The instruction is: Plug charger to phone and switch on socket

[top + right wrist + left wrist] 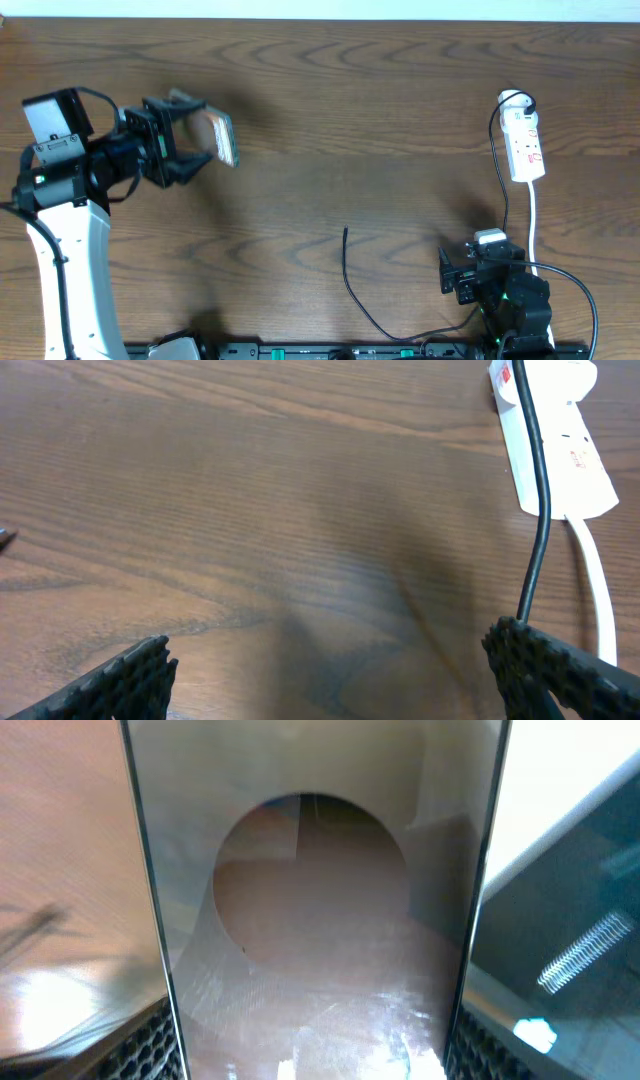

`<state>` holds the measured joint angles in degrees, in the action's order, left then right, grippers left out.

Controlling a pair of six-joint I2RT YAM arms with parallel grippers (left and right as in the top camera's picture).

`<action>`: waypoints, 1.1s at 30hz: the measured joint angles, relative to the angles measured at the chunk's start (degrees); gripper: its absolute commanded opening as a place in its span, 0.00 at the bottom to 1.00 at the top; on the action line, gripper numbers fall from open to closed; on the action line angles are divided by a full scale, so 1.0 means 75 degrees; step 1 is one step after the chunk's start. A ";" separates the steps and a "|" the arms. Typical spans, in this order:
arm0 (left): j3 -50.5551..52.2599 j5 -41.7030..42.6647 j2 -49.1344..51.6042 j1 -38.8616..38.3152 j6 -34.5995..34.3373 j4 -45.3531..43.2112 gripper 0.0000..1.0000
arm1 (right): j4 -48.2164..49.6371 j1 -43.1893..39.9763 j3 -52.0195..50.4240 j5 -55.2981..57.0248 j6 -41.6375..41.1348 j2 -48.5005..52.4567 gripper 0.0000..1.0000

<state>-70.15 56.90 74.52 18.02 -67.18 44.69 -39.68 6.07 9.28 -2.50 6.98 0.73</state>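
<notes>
The left gripper (200, 135) grips the phone (225, 138); the right gripper (445, 272) gapes empty, the charger (352, 285) lies unplugged from the phone, and the socket (525, 145) is untouched.

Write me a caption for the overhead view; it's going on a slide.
Left pincer grips the phone above the table; right pincer sits open beside the charger, the socket further back.

Even light from above, soft shadows on the table (330, 150), left wrist view hazy, phone (310, 920) out of focus, white glare upper right, right wrist view sharp.
</notes>
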 measured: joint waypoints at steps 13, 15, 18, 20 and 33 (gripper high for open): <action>0.0006 -0.3226 0.0000 -0.0114 0.1489 0.1297 0.07 | 0.0003 0.0000 0.0000 0.0000 0.0000 0.0000 0.99; 0.0006 -0.3279 0.0000 -0.0134 0.1542 0.1303 0.07 | 0.0023 0.0000 0.0000 -0.0003 0.0000 0.0000 0.99; 0.0006 -0.3375 0.0000 -0.0134 0.1565 0.1300 0.07 | 0.0146 0.0000 -0.0003 -0.0006 -0.0006 0.0000 0.99; 0.0006 -0.3413 0.0000 -0.0134 0.1565 0.1294 0.07 | 0.0635 0.0000 -0.0032 -0.0157 -0.0259 0.0003 0.99; 0.0006 -0.3439 0.0000 -0.0134 0.1413 0.1148 0.07 | 0.2104 -0.0003 0.2311 -0.2326 -0.1953 0.3657 0.99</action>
<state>-70.11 31.11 74.52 17.02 -56.58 53.30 -23.90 6.04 26.61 -19.94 -7.66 28.16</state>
